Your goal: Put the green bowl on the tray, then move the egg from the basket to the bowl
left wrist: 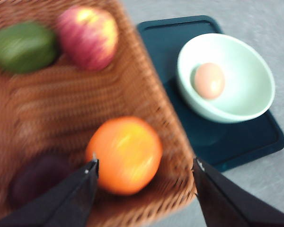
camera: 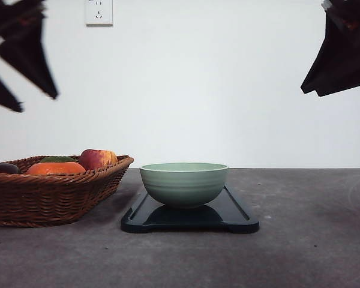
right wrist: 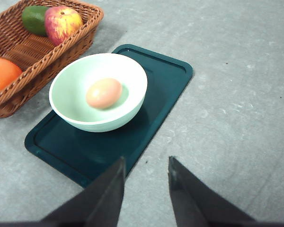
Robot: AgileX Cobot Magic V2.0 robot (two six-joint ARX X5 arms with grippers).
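Observation:
The pale green bowl (camera: 184, 183) stands upright on the dark tray (camera: 189, 221) in the middle of the table. Inside the bowl (right wrist: 71, 97) lies the tan egg (right wrist: 104, 93), also visible in the left wrist view as the egg (left wrist: 209, 80). Left of the tray (right wrist: 165, 80) sits the brown wicker basket (camera: 48, 195). My left gripper (camera: 36, 103) hangs high over the basket (left wrist: 61, 104); its fingers are wide apart and hold nothing (left wrist: 146, 163). High on the right, my right gripper (camera: 311, 92) is open and holds nothing, above the table near the tray's end (right wrist: 146, 160).
The basket holds an orange (left wrist: 125, 153), a red-yellow apple (left wrist: 87, 35), a green fruit (left wrist: 21, 47) and a dark purple item (left wrist: 35, 177). A wall socket (camera: 99, 12) is on the white back wall. Bare grey table (right wrist: 236, 94) lies right of the tray.

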